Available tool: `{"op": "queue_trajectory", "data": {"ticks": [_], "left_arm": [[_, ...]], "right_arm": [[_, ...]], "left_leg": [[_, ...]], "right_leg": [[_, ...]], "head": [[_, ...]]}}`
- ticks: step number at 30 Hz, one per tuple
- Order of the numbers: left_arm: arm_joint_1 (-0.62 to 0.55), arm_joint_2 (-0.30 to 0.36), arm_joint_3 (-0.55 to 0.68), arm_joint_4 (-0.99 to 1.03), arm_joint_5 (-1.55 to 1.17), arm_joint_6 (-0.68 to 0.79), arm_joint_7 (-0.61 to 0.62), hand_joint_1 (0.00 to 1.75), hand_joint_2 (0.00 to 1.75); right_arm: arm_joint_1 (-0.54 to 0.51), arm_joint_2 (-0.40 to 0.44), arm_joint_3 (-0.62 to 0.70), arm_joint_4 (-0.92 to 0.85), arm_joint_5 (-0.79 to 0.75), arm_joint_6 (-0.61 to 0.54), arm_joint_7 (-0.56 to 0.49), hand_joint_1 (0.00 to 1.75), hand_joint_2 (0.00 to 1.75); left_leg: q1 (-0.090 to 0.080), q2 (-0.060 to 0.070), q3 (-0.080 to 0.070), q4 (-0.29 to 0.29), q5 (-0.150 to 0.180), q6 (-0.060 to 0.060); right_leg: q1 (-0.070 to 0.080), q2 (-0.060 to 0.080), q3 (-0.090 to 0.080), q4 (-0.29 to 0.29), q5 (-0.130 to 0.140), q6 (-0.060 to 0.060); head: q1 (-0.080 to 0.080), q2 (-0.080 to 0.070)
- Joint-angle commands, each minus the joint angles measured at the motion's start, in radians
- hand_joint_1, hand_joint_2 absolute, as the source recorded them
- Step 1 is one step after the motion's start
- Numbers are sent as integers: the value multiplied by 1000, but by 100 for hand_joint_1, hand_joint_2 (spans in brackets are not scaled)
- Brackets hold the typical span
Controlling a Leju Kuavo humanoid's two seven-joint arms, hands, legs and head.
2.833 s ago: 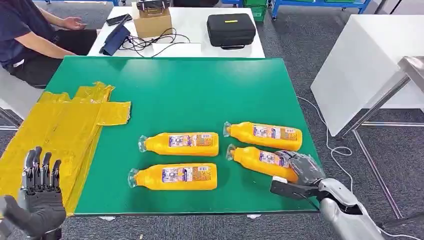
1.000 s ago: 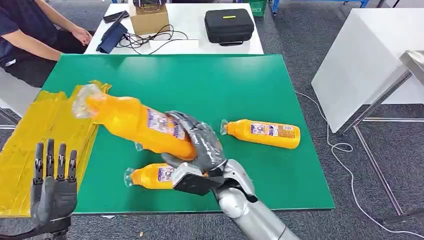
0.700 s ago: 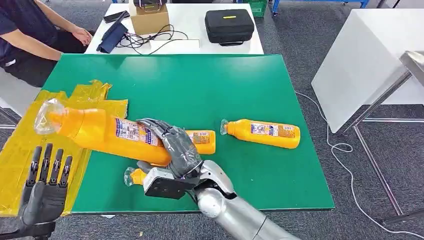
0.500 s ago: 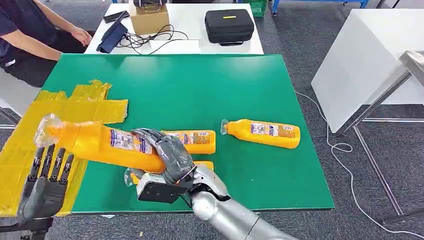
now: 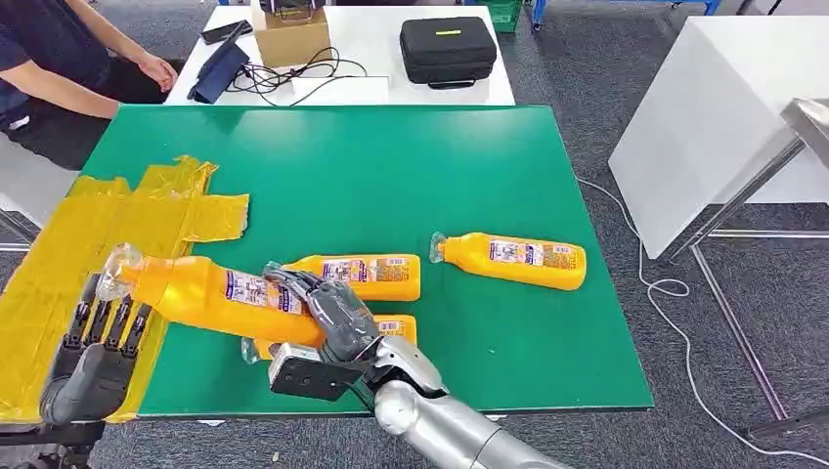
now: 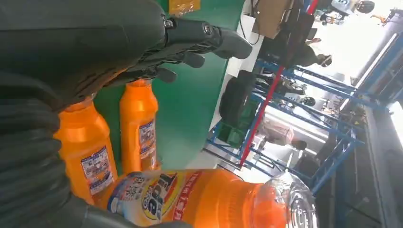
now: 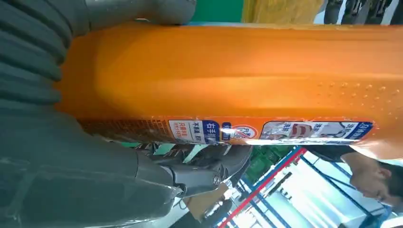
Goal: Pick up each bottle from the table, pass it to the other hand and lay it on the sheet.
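Handover step: right robot hand [image 5: 327,311] grips the bottle [image 5: 210,292]; left robot hand [image 5: 98,347], fingers spread beneath its neck, must next close on it.

the green counter [image 5: 391,166] carries a crumpled yellow sheet [image 5: 117,220] draped over its left edge. three orange bottles lie flat on it: one [image 5: 508,260] toward the right side, one [image 5: 367,277] near the middle, and another [image 5: 391,327] just in front of that, partly hidden.
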Motion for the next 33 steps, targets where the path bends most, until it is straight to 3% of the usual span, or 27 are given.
{"op": "queue_trajectory", "data": {"ticks": [1,5,7,12,15,20,28,33], "left_arm": [[-181,-53,-112,143,-57,-54,87,0,175],[-330,-128,-187,255,-139,-23,114,0,175],[-355,-119,-207,268,-138,-21,116,0,175],[-302,-53,-152,205,-85,-27,94,0,175],[-277,-43,-107,166,-90,12,115,0,175],[-183,-48,-34,84,-116,55,122,0,175],[-216,-298,-43,110,-297,17,173,0,175],[-229,-356,-35,90,-353,19,199,0,175]], "right_arm": [[23,-9,-49,29,41,-15,16,175,175],[63,-1,-83,-31,99,-6,39,175,175],[76,8,-86,-52,119,9,46,175,175],[36,8,55,-132,74,19,166,175,175],[-59,8,188,-147,-19,17,218,175,175],[-124,8,261,-195,-106,35,252,175,175],[-169,8,323,-212,-107,18,306,175,175],[-170,8,303,-204,-90,9,323,175,175]], "left_leg": [[-1,-4,6,-3,0,1],[-2,-6,6,-4,2,1],[-2,-8,5,-4,2,0],[0,1,-1,0,2,-2],[0,2,1,0,0,-2],[1,5,-1,2,0,-3],[0,1,-1,-1,3,-3],[-1,-1,0,-2,3,-3]], "right_leg": [[-1,-6,6,-1,-2,0],[-2,-8,8,-2,-2,0],[-2,-10,7,-2,-1,0],[0,0,0,0,4,-1],[0,0,0,2,3,-1],[0,3,-3,3,4,-1],[0,-1,-2,0,4,-3],[-1,-4,0,0,3,-4]], "head": [[0,0],[0,0],[-1,0],[-1,0],[0,0],[0,0],[0,0],[0,0]]}}
